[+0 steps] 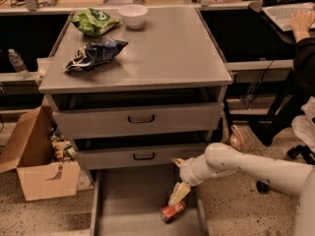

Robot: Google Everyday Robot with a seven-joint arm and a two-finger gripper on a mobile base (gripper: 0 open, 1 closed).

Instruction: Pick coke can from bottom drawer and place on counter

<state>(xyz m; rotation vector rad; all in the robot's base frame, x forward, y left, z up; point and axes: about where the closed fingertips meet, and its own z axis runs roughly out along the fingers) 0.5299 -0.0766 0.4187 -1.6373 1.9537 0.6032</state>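
The coke can (172, 212) lies on its side on the floor of the open bottom drawer (128, 200), near its right wall. My gripper (178, 194) hangs from the white arm that reaches in from the right, pointing down, with its tips just above and touching or nearly touching the can. The counter (162, 48) is the grey top of the cabinet above.
On the counter lie a dark blue chip bag (94, 54), a green chip bag (93, 21) and a white bowl (133, 14). Two closed drawers (141, 118) sit above the open one. An open cardboard box (34, 161) stands at left. A seated person (300, 68) is at right.
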